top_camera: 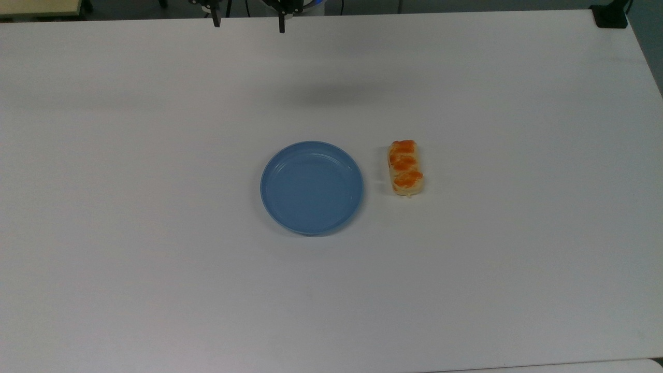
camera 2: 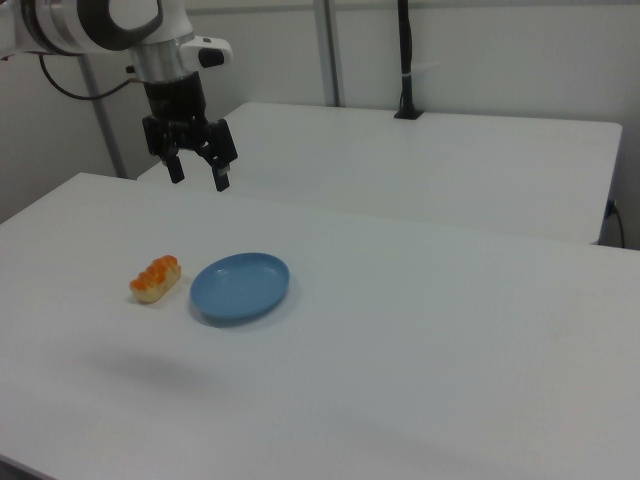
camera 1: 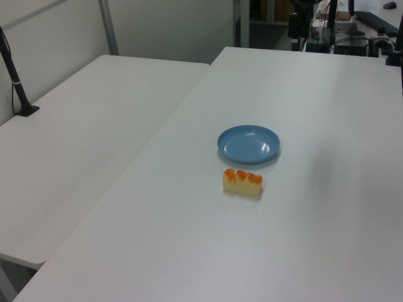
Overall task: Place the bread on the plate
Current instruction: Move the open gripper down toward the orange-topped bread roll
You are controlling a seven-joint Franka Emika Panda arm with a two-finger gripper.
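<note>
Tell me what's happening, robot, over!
Gripper up high, fingers open, empty. Bread on table beside plate, not touching. Plate bare. Nothing between them.

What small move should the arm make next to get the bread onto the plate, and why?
Probably swing the gripper over the bread and start lowering. Its fingers are spread open and empty, hanging high above the table, while the bread lies untouched beside the bare plate, on the top view's right.
</note>
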